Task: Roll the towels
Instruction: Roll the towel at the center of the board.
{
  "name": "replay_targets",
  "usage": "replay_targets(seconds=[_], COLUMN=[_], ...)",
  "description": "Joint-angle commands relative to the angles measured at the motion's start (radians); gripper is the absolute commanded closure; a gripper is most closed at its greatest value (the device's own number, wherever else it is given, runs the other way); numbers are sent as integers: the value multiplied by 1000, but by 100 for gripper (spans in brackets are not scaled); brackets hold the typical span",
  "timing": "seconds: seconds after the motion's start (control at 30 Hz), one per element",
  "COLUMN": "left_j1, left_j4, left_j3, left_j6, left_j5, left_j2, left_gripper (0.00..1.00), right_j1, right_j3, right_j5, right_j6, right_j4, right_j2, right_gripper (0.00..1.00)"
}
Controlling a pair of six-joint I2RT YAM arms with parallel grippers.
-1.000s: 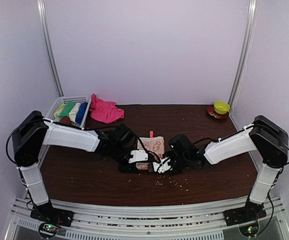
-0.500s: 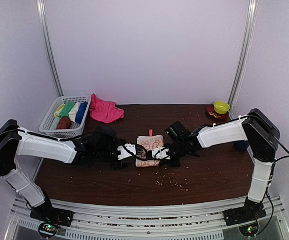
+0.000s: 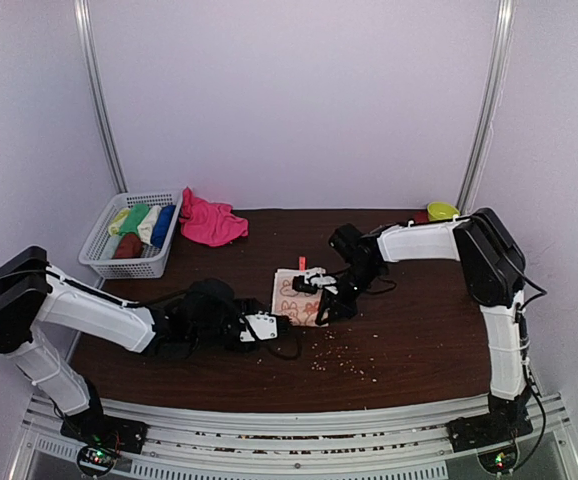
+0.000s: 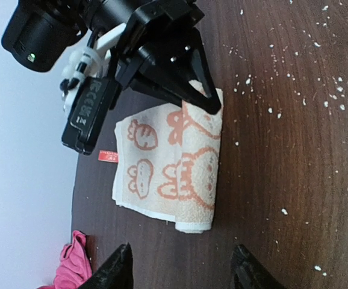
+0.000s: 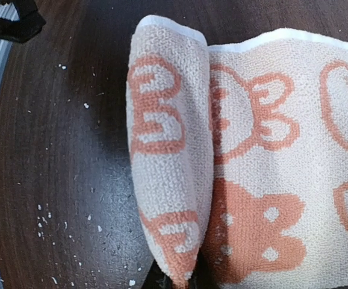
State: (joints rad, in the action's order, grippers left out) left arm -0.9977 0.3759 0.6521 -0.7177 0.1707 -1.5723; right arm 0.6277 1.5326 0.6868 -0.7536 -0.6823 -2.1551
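Wide dark table (image 3: pixel 419 350) first, with the white mesh basket (image 3: pixel 99 262) at its far left corner. Green, blue, cream and brown towels (image 3: pixel 136 218) are tucked inside; those look done, though from above I can't swear they're rolled. Just beside the basket the pink towel (image 3: pixel 209 222) lies in a crumpled heap, not started. Mid-table, the peach towel (image 4: pixel 156 162) lies mostly flat, with only a slim roll (image 5: pixel 168 150) turned up along one edge, so it's barely begun. The right gripper (image 4: pixel 213 107) is pinched tight on the end of that roll, jaws closed on the cloth. The left gripper (image 4: pixel 183 271) sits just short of the towel, fingers parted, holding nothing. Pale crumbs (image 3: pixel 341 365) dot the wood nearby
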Motion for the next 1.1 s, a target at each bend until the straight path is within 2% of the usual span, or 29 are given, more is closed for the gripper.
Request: replay_targets(seconds=[0.0, 0.13, 0.43, 0.87, 1.07], left_j1=[-34, -50, -51, -39, -39], left_j4=[138, 167, 313, 294, 350], left_j3=[12, 32, 36, 125, 120], left_j6=[-87, -138, -198, -230, -242], left_j5=[102, 121, 139, 164, 198], left_j2=[-83, -161, -248, -394, -438], left_gripper=[46, 50, 49, 55, 61], right_j1=[-39, -64, -75, -75, -74], right_j3=[74, 138, 228, 285, 312], right_j5=[77, 116, 148, 187, 208], right_j6=[47, 79, 76, 14, -35], right_j4=[-247, -315, -420, -538, -595], right_j2=[-108, -169, -248, -280, -308], right_gripper=[100, 100, 100, 100, 100])
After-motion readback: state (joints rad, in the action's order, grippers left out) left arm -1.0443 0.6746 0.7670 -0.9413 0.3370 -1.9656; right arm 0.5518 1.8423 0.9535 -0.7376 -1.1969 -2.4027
